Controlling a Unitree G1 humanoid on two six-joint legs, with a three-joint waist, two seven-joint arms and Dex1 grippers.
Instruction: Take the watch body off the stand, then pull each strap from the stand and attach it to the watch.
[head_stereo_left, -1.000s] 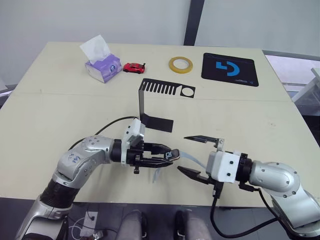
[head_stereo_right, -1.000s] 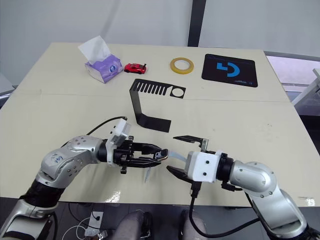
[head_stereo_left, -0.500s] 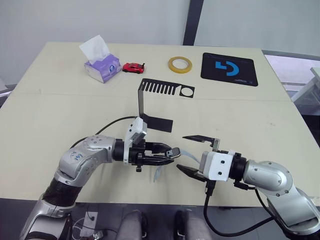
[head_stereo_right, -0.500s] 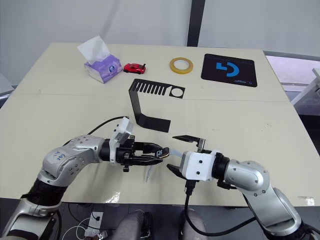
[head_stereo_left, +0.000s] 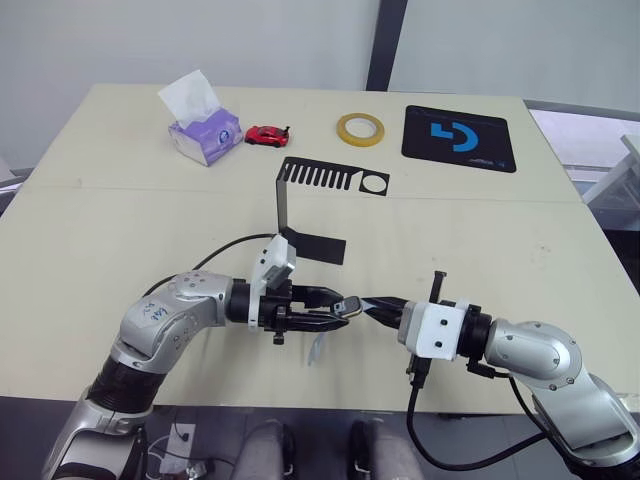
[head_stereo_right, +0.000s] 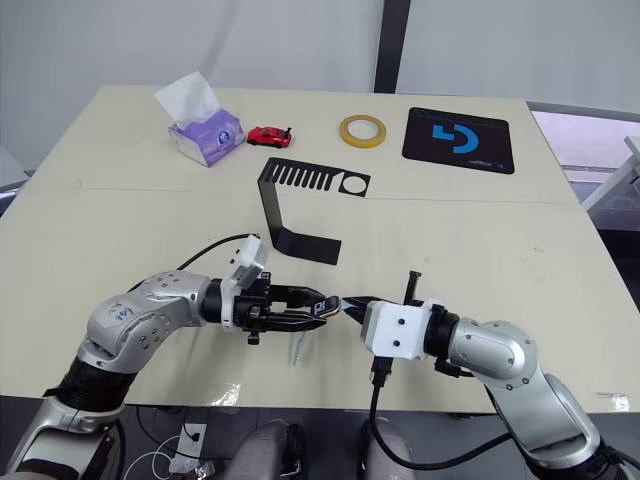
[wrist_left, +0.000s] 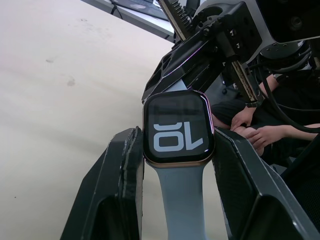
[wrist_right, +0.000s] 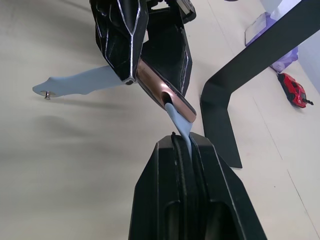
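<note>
**Watch pinched between both claws, near front edge of worktop**

Left claw (head_stereo_left: 340, 309) clamped on the watch body (wrist_left: 178, 127), one finger against each side of the case, screen with white digits facing the left wrist camera. One pale blue strap (wrist_left: 180, 200) already joined to the case, running back between the left fingers, its free end (wrist_right: 75, 84) hanging out beyond the claw. Right claw (wrist_right: 181, 145) pressed together on the second strap (wrist_right: 182, 125), which meets the opposite edge of the case. Claws tip to tip, held well above the worktop (head_stereo_left: 120, 220). Stand (head_stereo_left: 300, 205) upright further back on the worktop, well apart from the watch. Behind it: tissue box (head_stereo_left: 203, 130), red toy car (head_stereo_left: 267, 134), tape roll (head_stereo_left: 360, 128), black mat (head_stereo_left: 458, 138).
</note>
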